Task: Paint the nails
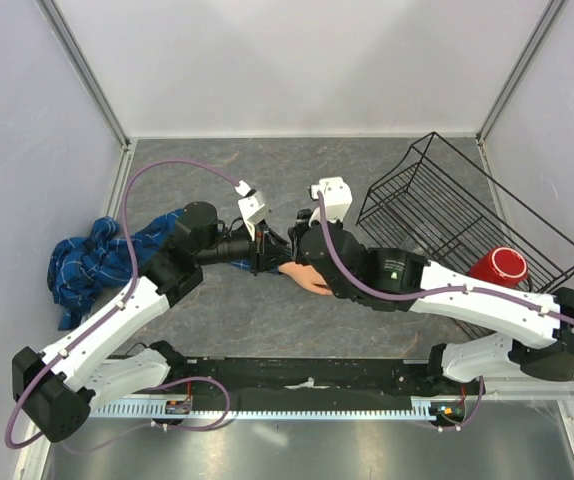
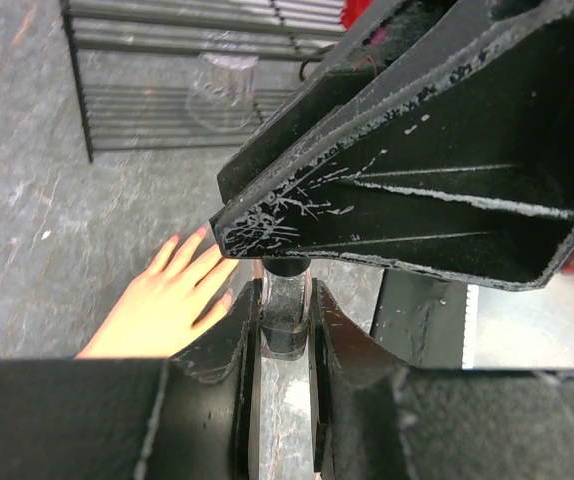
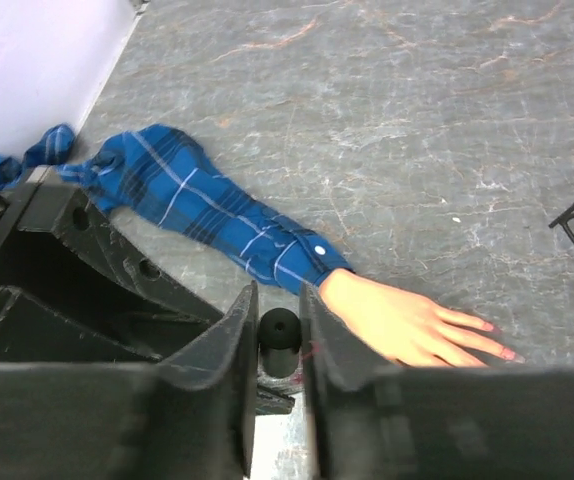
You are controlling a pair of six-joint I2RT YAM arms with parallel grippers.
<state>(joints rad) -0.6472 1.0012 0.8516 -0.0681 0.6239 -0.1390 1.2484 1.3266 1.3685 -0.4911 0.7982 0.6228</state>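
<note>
The pale peach mannequin hand [image 1: 307,276] lies flat on the grey table, its blue plaid sleeve [image 3: 229,227] running off to the left. Its nails [image 3: 488,327] look pinkish; they also show in the left wrist view [image 2: 203,232]. My left gripper [image 2: 285,300] is shut on a small clear glass bottle [image 2: 287,312] well above the table. My right gripper [image 3: 279,302] meets it from above, opening around the bottle's black cap [image 3: 280,330]. In the top view both grippers, left [image 1: 260,250] and right [image 1: 292,246], meet just above the hand.
A black wire basket [image 1: 467,215] stands tilted at the right with a red cup [image 1: 498,268] by it and a clear cup [image 2: 223,90] inside. The bunched plaid shirt [image 1: 85,262] lies at the left wall.
</note>
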